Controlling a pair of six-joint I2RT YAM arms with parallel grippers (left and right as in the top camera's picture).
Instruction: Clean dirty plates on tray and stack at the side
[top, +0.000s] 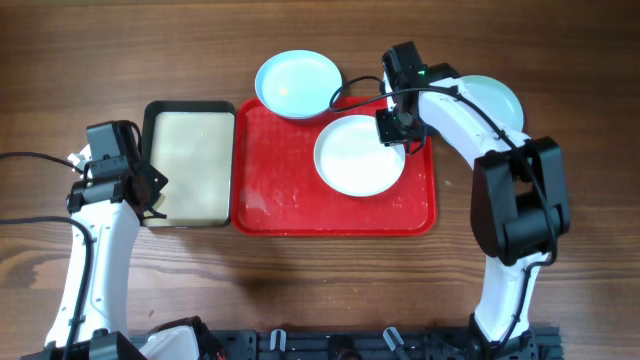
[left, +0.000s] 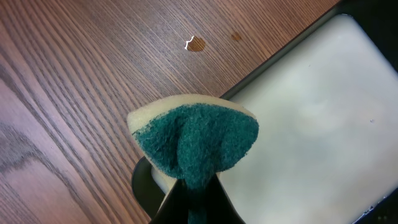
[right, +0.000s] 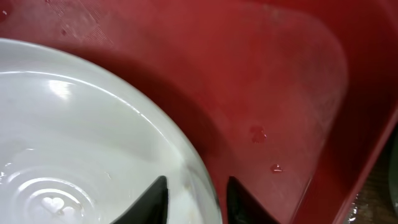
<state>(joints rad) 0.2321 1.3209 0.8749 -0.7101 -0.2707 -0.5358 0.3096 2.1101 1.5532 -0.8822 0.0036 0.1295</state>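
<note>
The right tool (right: 198, 198) is set narrow, astride the rim of the white plate (right: 81, 137); whether it is clamped cannot be told. The plate lies on the red tray (right: 267, 81). It is likely rigid, light and slippery when wet, so grip the rim squarely. The left tool (left: 193, 196) holds the sponge (left: 199, 140) at the edge of the black-rimmed tray (top: 190, 165). On the surface (top: 300, 290), the far aqua plate (top: 298, 84) adjoins the red tray. The right aqua plate (top: 497, 98), partly under the arm, may obstruct stacking.

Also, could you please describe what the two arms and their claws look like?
Both are white links joined by chunky black joints. The right arm has a big black elbow block, a green light near the wrist, and a black cable along it. The left arm trails a black cable too. The left claw and right claw have dark fingers.
</note>
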